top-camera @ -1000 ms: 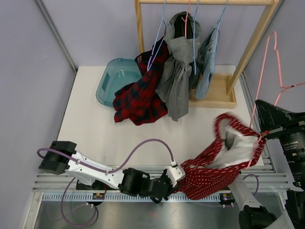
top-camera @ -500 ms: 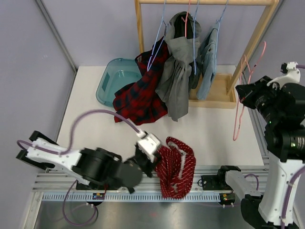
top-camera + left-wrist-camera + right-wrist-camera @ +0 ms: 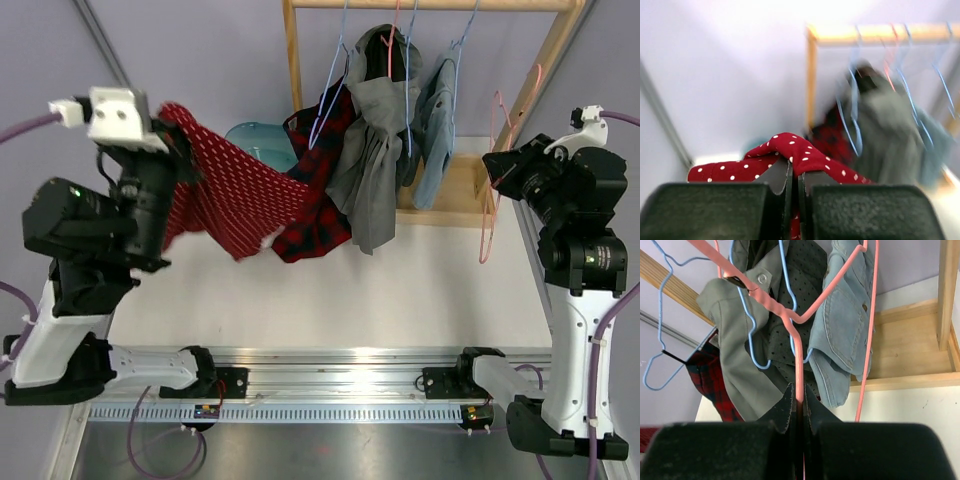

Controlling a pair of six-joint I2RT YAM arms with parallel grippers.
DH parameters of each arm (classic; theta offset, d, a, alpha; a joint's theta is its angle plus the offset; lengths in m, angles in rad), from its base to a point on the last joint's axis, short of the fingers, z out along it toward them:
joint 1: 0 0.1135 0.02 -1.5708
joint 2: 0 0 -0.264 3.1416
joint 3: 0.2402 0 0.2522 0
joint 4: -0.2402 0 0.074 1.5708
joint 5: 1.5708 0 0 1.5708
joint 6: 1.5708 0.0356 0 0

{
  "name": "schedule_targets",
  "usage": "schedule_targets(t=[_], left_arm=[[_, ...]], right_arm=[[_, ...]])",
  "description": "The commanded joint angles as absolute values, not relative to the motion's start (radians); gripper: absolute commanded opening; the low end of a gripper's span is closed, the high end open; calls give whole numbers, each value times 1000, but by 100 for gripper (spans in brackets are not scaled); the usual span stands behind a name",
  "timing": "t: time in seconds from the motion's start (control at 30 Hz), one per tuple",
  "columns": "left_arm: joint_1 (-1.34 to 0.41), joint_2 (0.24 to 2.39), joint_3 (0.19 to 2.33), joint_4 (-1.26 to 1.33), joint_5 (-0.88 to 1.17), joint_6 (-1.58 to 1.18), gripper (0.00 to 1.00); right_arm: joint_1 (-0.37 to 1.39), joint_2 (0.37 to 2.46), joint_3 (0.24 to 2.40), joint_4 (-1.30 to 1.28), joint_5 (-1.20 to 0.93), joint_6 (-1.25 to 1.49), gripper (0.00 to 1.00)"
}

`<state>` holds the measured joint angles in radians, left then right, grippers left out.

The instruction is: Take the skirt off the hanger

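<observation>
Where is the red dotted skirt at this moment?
In the top view the skirt hangs at the upper left, clamped in the left gripper, hiding part of the teal tub, beside the plaid shirt.

Enclosed work cell with pale lilac walls, white table and wooden clothes rack.

Walls [image 3: 200, 60]: plain, matte, lilac-grey, on three sides, with a grey metal strip [image 3: 92, 28] running down the rear left corner. Table [image 3: 420, 290]: flat white top, rectangular, set against the back wall. Clothes rack [image 3: 540, 85]: light unfinished wood, one upright post, one slanted post and a top bar, standing on a shallow wooden tray with raised edges at the table's far right. Near edge: ribbed aluminium rail [image 3: 340, 365] spanning the table's width, catching a bright glare near its middle; brushed steel sheet [image 3: 350, 455] below it. Lighting: even, soft, without hard shadows.
</observation>
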<state>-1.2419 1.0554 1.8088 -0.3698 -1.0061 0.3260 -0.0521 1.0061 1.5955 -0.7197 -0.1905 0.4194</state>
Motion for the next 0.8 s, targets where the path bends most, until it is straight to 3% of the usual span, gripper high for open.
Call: schedule_targets(t=[0.0, 0.17, 0.27, 0.4, 0.57, 0.6, 0.7, 0.73, 0.77], left_arm=[[-1045, 1213, 1986, -70, -858, 634, 0], [-726, 1571, 2415, -228, -672, 513, 0], [-596, 1743, 2537, -186, -627, 480, 0], [-424, 1877, 2528, -155, -571, 290, 0], [-308, 1950, 2294, -30, -485, 51, 2], [-310, 2009, 2281, -34, -529, 48, 7], [-316, 2086, 2338, -135, -692, 15, 80], [-314, 2091, 2344, -156, -719, 5, 96], [-314, 2076, 2314, -179, -748, -36, 99]], right_arm=[[-46, 988, 1553, -630, -216, 422, 0], [-46, 977, 1529, -630, -241, 391, 0], [-46, 976, 1528, -646, -216, 367, 0], [-44, 945, 1500, -643, -224, 368, 0], [-32, 913, 1467, -637, -235, 364, 0], [-25, 907, 1463, -638, -229, 359, 0], [-8, 900, 1473, -649, -199, 334, 0], [-5, 900, 1477, -653, -193, 330, 0], [-5, 900, 1485, -655, -181, 321, 0]])
